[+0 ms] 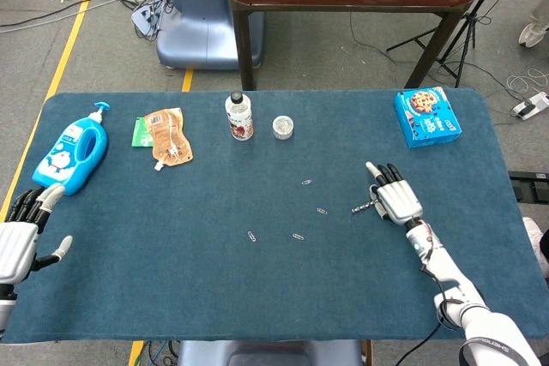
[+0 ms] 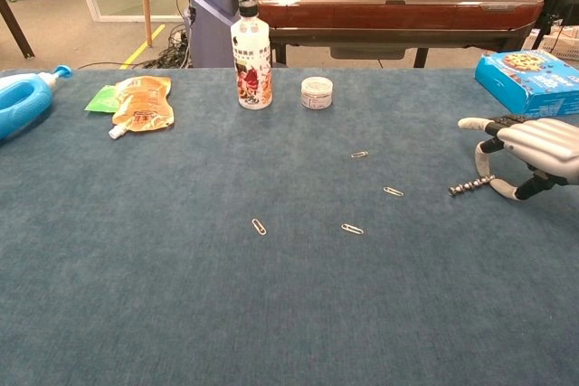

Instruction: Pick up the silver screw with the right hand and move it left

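Your blue surface [image 1: 214, 289] carries one detergent bottle [image 1: 71, 148], one cookie box [image 1: 427, 116], one drink bottle [image 1: 239, 116], one pouch [image 1: 167, 135], one small jar [image 1: 283, 127] and four paper clips [image 1: 298, 236]. Only the head view shows your left robot hand [image 1: 21, 233], fingers apart at the left edge. Your right robot hand [image 2: 525, 153] pinches the one silver screw [image 2: 469, 187], right of the clips; bare cloth lies leftward.
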Controlling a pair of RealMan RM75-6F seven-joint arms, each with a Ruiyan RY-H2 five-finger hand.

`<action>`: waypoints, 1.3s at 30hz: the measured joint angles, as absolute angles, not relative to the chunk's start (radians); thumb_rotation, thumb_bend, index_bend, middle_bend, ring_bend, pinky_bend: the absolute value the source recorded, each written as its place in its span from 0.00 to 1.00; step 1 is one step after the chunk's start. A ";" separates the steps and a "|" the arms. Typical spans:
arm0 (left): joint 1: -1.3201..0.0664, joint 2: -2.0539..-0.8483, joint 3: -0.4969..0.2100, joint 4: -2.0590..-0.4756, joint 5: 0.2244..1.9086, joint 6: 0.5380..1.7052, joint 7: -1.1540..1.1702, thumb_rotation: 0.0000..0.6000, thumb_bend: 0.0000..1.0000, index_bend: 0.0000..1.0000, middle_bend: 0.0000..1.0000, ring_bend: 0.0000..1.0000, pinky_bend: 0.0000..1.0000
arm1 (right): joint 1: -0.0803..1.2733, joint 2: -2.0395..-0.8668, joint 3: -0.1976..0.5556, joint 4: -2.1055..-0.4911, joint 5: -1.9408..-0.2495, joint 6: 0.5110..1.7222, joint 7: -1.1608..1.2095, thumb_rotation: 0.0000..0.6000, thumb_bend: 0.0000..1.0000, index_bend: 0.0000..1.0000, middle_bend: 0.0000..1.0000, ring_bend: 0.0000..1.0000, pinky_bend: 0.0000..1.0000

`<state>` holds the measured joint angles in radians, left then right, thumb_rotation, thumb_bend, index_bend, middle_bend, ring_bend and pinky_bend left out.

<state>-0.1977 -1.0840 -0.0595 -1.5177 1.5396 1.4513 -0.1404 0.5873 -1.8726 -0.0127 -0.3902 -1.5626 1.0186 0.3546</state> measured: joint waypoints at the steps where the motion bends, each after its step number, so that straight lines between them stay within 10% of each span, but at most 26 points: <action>1: -0.197 -1.084 -0.059 -1.518 1.540 1.452 -0.141 1.00 0.36 0.00 0.00 0.00 0.00 | 0.588 -1.874 -0.012 -0.389 -1.563 1.023 0.355 1.00 0.48 0.55 0.03 0.00 0.00; 39: -0.184 -1.073 -0.049 -1.520 1.583 1.504 -0.173 1.00 0.36 0.00 0.00 0.00 0.00 | 0.644 -1.683 0.047 -0.826 -1.532 1.040 0.054 1.00 0.51 0.57 0.03 0.00 0.00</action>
